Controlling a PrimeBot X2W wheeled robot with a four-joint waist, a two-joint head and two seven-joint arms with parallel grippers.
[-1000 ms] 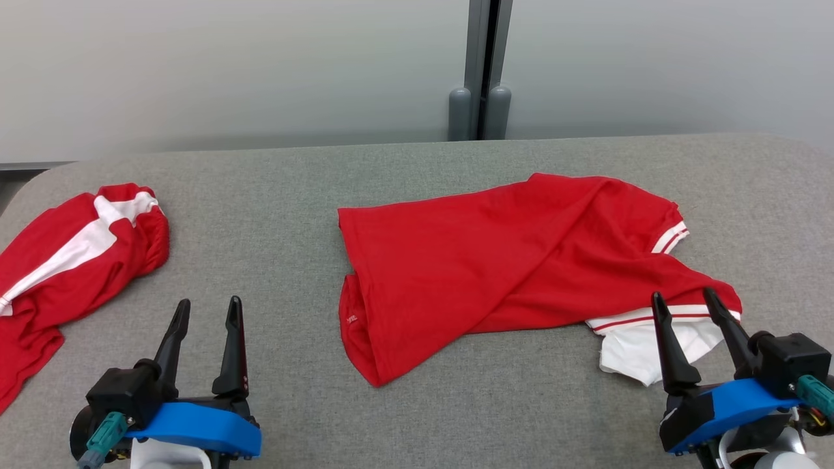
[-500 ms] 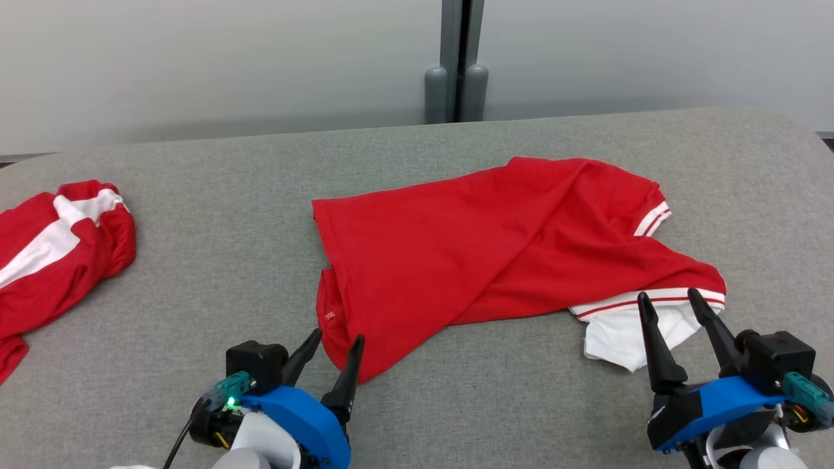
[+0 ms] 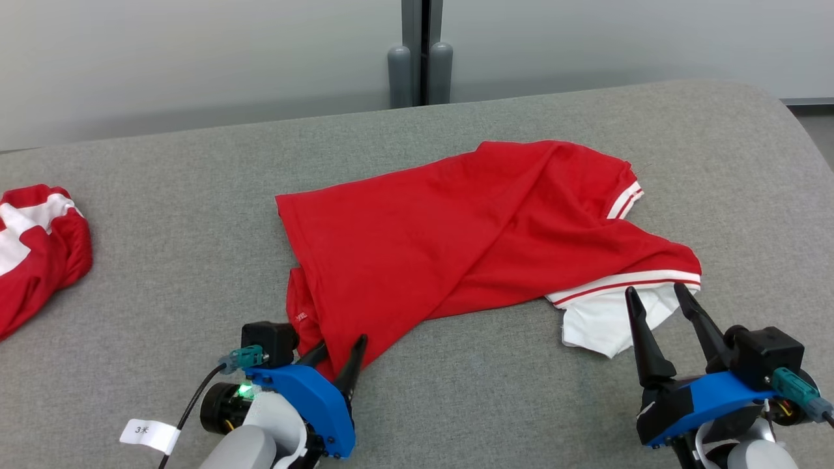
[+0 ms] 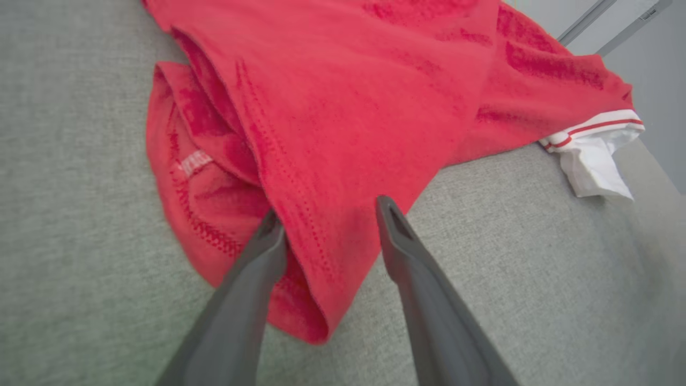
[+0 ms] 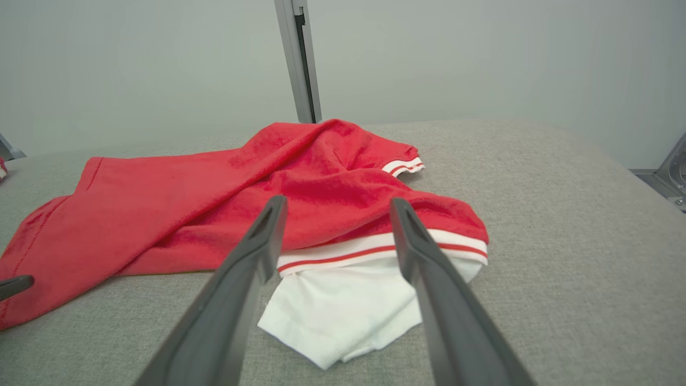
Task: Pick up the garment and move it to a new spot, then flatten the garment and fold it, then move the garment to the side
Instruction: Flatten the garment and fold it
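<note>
The garment is a red shirt with white striped trim, lying crumpled in the middle of the grey table. A white part sticks out at its near right end. My left gripper is open at the shirt's near left corner. In the left wrist view its fingers straddle the folded hem of the garment, with red cloth between them. My right gripper is open, its tips just before the white part and the striped band, holding nothing.
A second red and white garment lies at the table's far left. A grey post stands behind the table against the pale wall. The table's rounded right edge is well clear of the shirt. A white tag hangs at my left arm.
My left gripper has swung right from bare table to the shirt's near left corner, its fingers now around the hem and slightly narrower. The head camera has turned right. The right gripper has kept its place.
</note>
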